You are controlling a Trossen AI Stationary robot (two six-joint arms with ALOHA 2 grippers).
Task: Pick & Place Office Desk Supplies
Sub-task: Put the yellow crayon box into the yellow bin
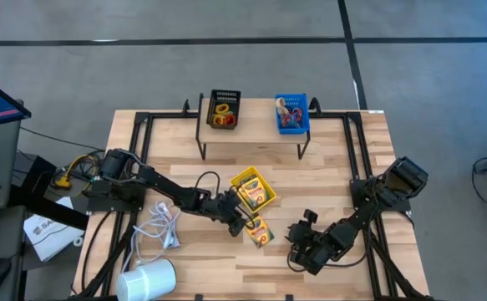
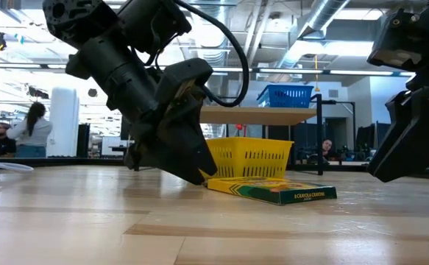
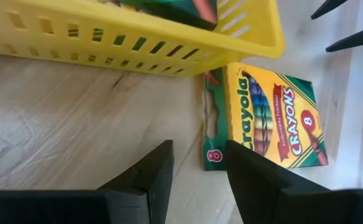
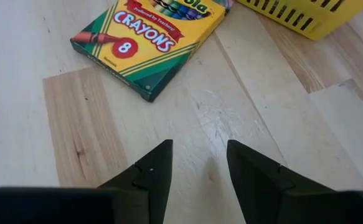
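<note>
High view: table (image 1: 327, 167) of pale wood w/ black frame. Left gripper (image 1: 236, 219) reaching toward table centre, tips at approx 9 o'clock of loose crayon box (image 1: 259, 232), just beside it. Left wrist view: fingers (image 3: 147, 177) parted, nothing between them but bare wood; crayon box (image 3: 265, 118) lying flat, label up, just beyond one fingertip, not gripped. Yellow bin (image 1: 252, 189) at 12 o'clock of that box, close; holds another crayon box. Low view: yellow bin (image 2: 252, 157) behind flat crayon box (image 2: 273, 190), left gripper (image 2: 188, 158) tilted down w/ tips at box's near end; contact or not, cannot tell.

Right gripper (image 1: 303, 251) low over table at approx 4 o'clock of loose crayon box, apart from it. Right wrist view: fingers (image 4: 150, 171) parted, empty, over bare wood; crayon box (image 4: 150, 46) and corner of yellow bin (image 4: 306, 15) ahead.

Raised shelf (image 1: 251, 130) at 12 o'clock end of table: black bin (image 1: 224, 109) w/ yellow and red rubber-band rings, blue bin (image 1: 291, 114) w/ mixed coloured rings beside it, bins apart.

At 7 o'clock corner: white coiled cable (image 1: 164, 224) and white cylinder (image 1: 149, 279) on its side.
</note>
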